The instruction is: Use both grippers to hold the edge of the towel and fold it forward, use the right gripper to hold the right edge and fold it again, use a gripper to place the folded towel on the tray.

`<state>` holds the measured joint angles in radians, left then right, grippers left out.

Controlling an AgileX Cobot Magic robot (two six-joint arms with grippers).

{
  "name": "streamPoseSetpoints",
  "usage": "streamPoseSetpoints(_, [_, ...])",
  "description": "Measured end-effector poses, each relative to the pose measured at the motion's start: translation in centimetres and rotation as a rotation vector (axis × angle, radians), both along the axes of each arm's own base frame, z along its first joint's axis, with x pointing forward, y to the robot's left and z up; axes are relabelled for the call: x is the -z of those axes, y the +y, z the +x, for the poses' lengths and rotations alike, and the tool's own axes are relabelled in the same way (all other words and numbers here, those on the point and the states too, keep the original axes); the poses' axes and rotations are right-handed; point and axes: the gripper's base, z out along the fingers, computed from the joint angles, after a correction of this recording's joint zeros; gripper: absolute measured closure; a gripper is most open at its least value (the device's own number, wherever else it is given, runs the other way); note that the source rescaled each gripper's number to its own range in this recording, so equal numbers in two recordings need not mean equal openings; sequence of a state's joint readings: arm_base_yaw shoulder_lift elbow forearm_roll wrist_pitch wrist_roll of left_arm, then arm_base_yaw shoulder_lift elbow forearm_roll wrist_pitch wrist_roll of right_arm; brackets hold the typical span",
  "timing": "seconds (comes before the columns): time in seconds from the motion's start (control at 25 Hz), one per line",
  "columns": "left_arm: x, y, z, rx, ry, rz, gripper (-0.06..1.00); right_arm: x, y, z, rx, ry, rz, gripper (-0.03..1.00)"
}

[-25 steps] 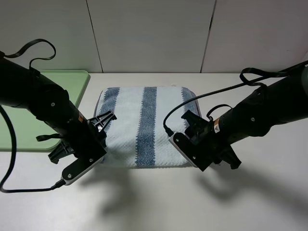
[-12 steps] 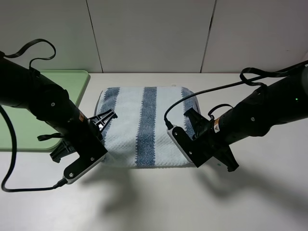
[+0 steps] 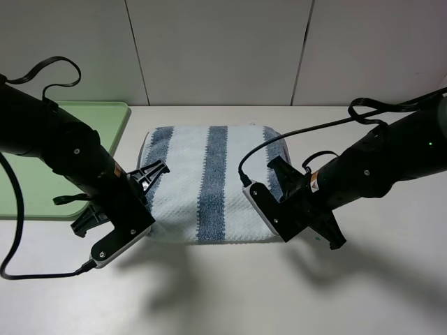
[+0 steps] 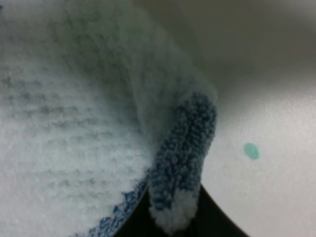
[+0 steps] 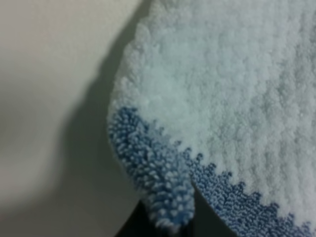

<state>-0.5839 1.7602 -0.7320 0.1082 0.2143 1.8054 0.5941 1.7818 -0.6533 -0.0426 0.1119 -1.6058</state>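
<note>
The towel (image 3: pixel 209 181) lies flat in the middle of the table, with white and blue-grey stripes running front to back. My left gripper (image 3: pixel 144 227) is down at its near left corner. In the left wrist view the blue corner (image 4: pixel 180 168) is bunched up and pinched in the shut gripper (image 4: pixel 173 219). My right gripper (image 3: pixel 274 225) is at the near right corner. There the fuzzy blue corner (image 5: pixel 153 182) is likewise pinched in the shut gripper (image 5: pixel 165 224). The light green tray (image 3: pixel 91 115) lies at the far left, partly behind the left arm.
A small teal mark (image 4: pixel 251 150) is on the white table beside the left corner. Black cables (image 3: pixel 307 132) loop above the right arm. A tiled wall (image 3: pixel 223 49) closes off the back, and bare table lies in front of the towel.
Both grippers have closed on the towel's near corners. The right gripper has shifted slightly toward the corner; the left arm has barely moved. The towel still lies flat.
</note>
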Motion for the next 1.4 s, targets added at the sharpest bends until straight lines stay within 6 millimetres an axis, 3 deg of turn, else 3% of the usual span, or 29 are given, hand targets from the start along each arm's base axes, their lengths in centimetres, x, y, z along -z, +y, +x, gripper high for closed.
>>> streamPoseSetpoints(0.16, [-0.3,0.0,0.0,-0.001,-0.006,-0.004,0.94,-0.3,0.0,-0.1,0.011,0.003,0.005,0.97])
streamPoseSetpoints(0.76, [-4.8,0.6,-1.0,-0.049,-0.07,-0.058,0.94,-3.9,-0.4,-0.6,0.059,-0.036,0.067,0.97])
streamPoseSetpoints(1.4, [-7.7,1.8,-2.5,-0.077,-0.066,-0.05,0.94,-7.4,-1.6,-2.7,0.146,0.041,0.082,0.97])
